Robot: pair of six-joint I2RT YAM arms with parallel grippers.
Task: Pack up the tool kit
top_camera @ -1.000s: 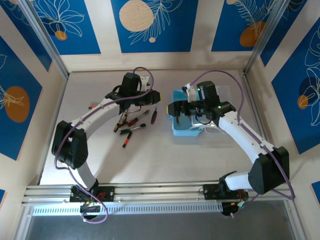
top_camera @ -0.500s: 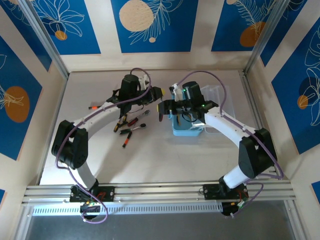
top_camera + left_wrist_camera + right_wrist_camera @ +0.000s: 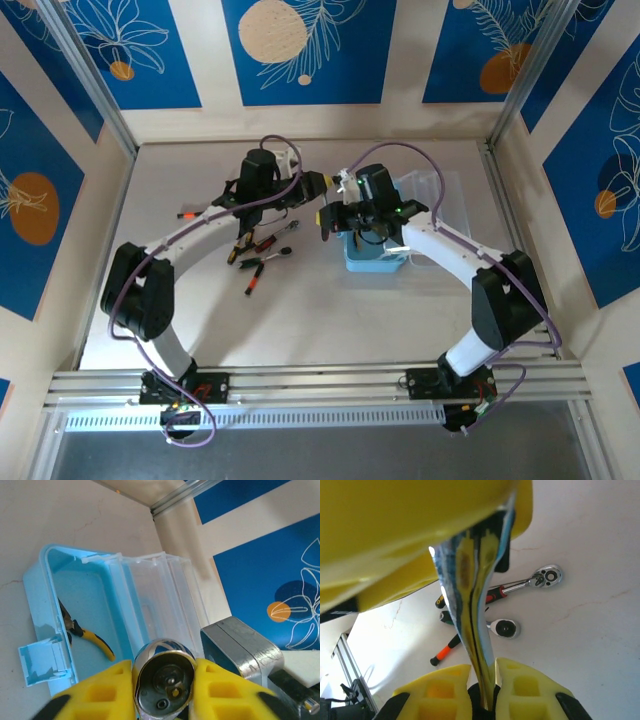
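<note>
pale tabletop; open light-blue case holds yellow pliers. left gripper and right gripper both clamp one silver ratchet; loose tools lie unpacked, so packing looks barely begun.

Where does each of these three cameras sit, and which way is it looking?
Top external: fixed above and behind the arms, looking down on the table; left arm, right arm, case and loose tools show.
Left wrist: on the left arm, facing the open case with pliers inside; the left gripper clamps the wrench head.
Right wrist: on the right arm, facing down at the loose tools; the right gripper grips the wrench handle.
Shared: both wrist views show that one wrench.
</note>
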